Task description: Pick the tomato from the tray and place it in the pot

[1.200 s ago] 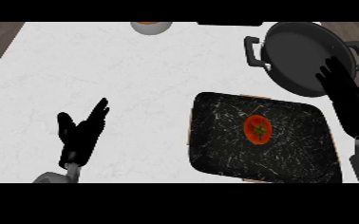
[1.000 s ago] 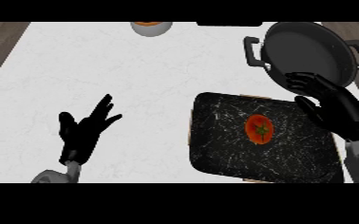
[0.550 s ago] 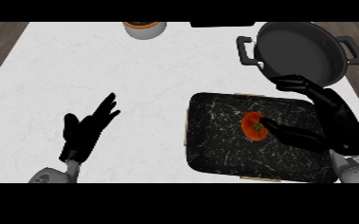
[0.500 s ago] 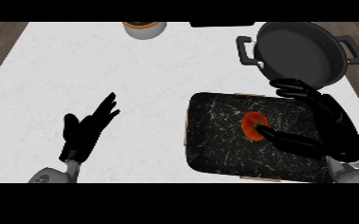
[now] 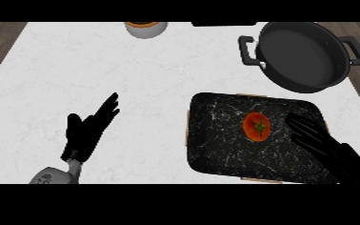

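Note:
A red tomato (image 5: 256, 127) with a green stem lies near the middle of the dark marbled tray (image 5: 218, 148) at the lower right. My right hand (image 5: 325, 148) hovers over the tray's right side, fingers straight and pointing up-left, just right of the tomato and apart from it. The black two-handled pot (image 5: 301, 56) stands beyond the tray at the upper right, with nothing inside. My left hand (image 5: 88, 132) rests open at the lower left, fingers up.
A small bowl (image 5: 146, 28) with an orange rim sits at the counter's far edge, left of centre. A dark object (image 5: 224, 24) lies at the far edge beside the pot. The white counter (image 5: 105, 71) stretches between my left hand and the tray.
My right hand came down from beside the pot to the tray, reached round the tomato, then drew back to the right with straight fingers. The tomato stays on the tray.

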Controlling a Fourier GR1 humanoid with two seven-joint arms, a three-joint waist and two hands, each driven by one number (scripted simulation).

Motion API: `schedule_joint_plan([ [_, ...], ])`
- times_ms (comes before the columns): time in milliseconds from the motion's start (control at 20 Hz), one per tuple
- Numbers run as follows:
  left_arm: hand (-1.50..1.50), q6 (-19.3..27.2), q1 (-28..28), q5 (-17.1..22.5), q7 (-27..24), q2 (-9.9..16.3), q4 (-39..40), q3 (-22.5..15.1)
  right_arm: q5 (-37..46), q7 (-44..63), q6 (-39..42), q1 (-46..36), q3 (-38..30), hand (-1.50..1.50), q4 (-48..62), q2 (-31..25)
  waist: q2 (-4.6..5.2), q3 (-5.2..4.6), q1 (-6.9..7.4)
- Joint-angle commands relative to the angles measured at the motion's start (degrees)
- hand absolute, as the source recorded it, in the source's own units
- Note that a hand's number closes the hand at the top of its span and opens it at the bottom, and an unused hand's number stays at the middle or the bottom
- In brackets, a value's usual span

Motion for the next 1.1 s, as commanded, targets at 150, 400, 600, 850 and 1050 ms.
schedule_joint_plan([
  [150, 0.00, 0.4, -1.0, -1.4, 3.8, -1.3, -3.1, -0.6, 2.6, 24.7, 5.4, 0.4, 2.2, -1.50, -11.1, -2.9, 0.23, 0.01, 1.27],
  [400, 0.00, 0.1, -3.4, -3.4, 0.9, -4.2, 2.3, -0.3, 2.5, 33.6, 9.8, -8.4, 4.8, -1.50, -1.9, -0.4, 0.55, 0.02, 1.90],
  [600, 0.00, -3.1, -3.5, -1.5, 2.0, -2.1, 1.0, 1.1, 5.5, 38.2, 16.0, -14.0, 8.3, -1.50, 5.2, -1.9, 0.60, 0.03, 2.67],
  [850, 0.00, -3.5, 0.0, -2.8, 1.1, -1.8, -0.6, 3.2, 9.3, 24.5, 16.8, -12.9, 5.5, -1.50, 18.7, -0.1, 0.37, 0.13, 1.70],
  [1050, 0.00, -6.3, -1.7, -5.0, -0.5, -5.1, 4.6, 4.9, 11.9, 23.3, 17.7, -13.6, 1.6, -1.50, 19.3, 3.5, 0.34, 0.09, 1.28],
])
